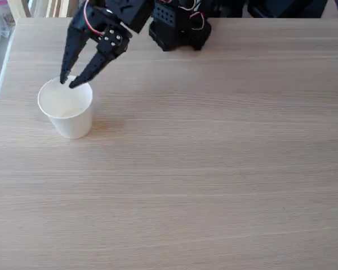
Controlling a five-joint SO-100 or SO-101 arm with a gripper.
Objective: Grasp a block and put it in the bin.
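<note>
**Claw hanging over the cup, nothing between the fingers**

So in the fixed view the black arm (pixel 110 22) is reaching down from the top of the picture toward the left side of the table (pixel 214 169). The claw (pixel 69 82) is sitting right at the far rim of the white paper cup (pixel 67 115), with both fingertips (pixel 76 84) just overlapping the top edge of it as the camera sees it. The two fingers are spreading apart in a narrow V, wide up near the wrist and with a small gap showing between the tips. I'm not seeing anything pinched in that gap, so it's looking slightly open and empty.

The cup is standing upright on the light wood table, mouth up, near the left edge of the view. The inside is looking plain white and washed out. As for the little white cube, I honestly can't tell where it is: white on white inside the cup would be basically impossible to make out from here.

The arm's black base (pixel 177 25) is sitting at the back of the table, well to the right of the cup, with some red and white wires (pixel 90 22) looping around the arm.
</note>
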